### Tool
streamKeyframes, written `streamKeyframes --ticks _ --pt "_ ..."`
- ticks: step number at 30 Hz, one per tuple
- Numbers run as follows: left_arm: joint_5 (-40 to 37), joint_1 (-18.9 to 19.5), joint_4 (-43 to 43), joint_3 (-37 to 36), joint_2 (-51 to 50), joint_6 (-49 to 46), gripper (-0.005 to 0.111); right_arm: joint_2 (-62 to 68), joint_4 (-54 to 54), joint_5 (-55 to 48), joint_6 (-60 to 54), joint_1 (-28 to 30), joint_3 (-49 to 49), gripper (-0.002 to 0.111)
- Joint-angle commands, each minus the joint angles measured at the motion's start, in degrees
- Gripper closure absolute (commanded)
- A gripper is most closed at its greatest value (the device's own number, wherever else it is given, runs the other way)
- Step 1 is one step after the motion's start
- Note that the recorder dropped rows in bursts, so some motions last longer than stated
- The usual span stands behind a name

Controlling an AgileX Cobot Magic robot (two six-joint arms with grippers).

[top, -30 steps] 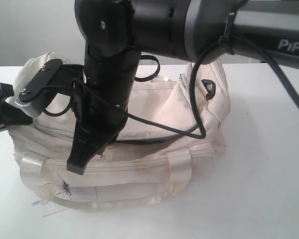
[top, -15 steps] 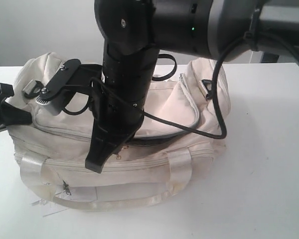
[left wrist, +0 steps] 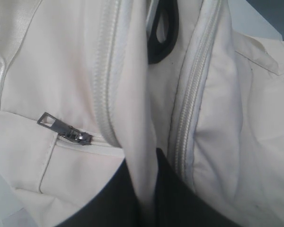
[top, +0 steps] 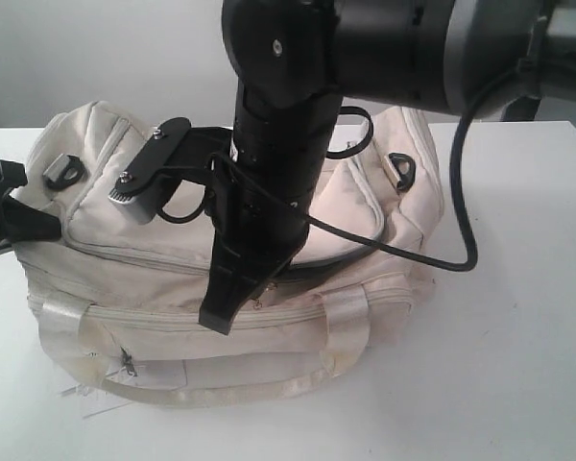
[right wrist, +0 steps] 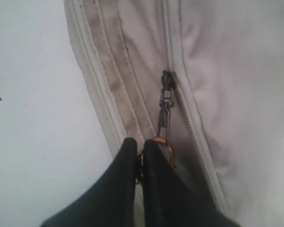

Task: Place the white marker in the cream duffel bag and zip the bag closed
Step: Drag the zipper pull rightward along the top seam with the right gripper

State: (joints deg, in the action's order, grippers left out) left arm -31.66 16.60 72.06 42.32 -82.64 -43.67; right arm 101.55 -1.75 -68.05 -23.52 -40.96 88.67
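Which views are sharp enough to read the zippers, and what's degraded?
Exterior view: soft overall; the dark right arm close to the lens hides the middle of the cream duffel bag. Left wrist view: crisp, the small zipper pull reads well; left claw is a dark featureless mass. Right wrist view: slightly soft, main zipper pull legible; right claw underexposed.

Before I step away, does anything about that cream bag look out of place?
Nothing damaged. The top zipper of the cream duffel bag gapes partly open beside the right tool pinching its gold charm. A paper tag pokes out underneath.
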Motion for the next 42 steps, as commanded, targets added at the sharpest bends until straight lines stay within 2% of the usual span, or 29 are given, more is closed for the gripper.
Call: streamKeyframes --ticks 1,14,34,42 --pt "0.6 0.0 1.2 -0.3 0.5 -0.3 0.107 -1.8 1.0 -1.9 0.8 0.9 -0.8 0.108" --pt "0.6 0.0 1.2 -0.3 0.5 -0.3 0.107 -4.4 1.7 -1.9 1.1 4.3 -0.8 0.108" --pt "0.6 0.0 1.2 -0.3 0.5 -0.3 0.107 -7.8 4.0 -1.9 1.5 5.7 -0.8 0.108" --pt "0.6 0.0 1.2 -0.3 0.5 -0.3 0.107 -7.8 6.5 -1.9 1.5 6.7 -3.7 0.108"
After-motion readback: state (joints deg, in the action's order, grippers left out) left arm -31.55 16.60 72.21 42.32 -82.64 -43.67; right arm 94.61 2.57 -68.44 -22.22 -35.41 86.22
